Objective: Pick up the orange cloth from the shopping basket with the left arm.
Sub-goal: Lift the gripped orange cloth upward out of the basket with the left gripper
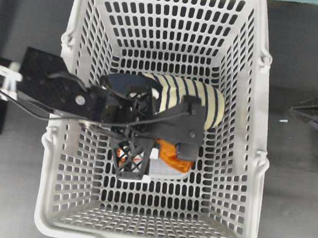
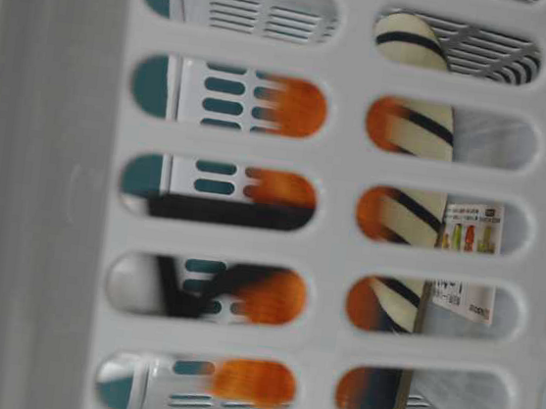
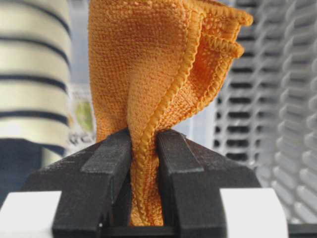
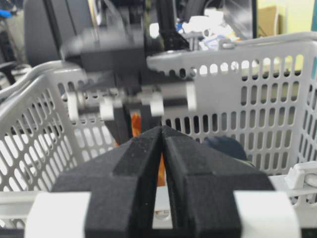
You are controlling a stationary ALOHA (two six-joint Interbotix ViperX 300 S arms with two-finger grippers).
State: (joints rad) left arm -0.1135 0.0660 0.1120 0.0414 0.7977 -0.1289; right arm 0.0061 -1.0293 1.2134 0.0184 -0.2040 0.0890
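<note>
Your left tool [image 3: 144,148] is pinched on a fold of the orange cloth [image 3: 158,74], low in the shopping basket [image 1: 52,159] beside the striped slipper [image 1: 192,100]; grasp step looks done; next, lift straight up clear of the rim; right tool [image 4: 162,136] sits closed, idle.

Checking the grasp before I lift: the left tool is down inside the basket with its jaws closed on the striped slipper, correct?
Not the slipper. The left wrist view shows the left tool pinching a fold of the orange cloth; the striped slipper sits beside it. It is inside the shopping basket.
</note>
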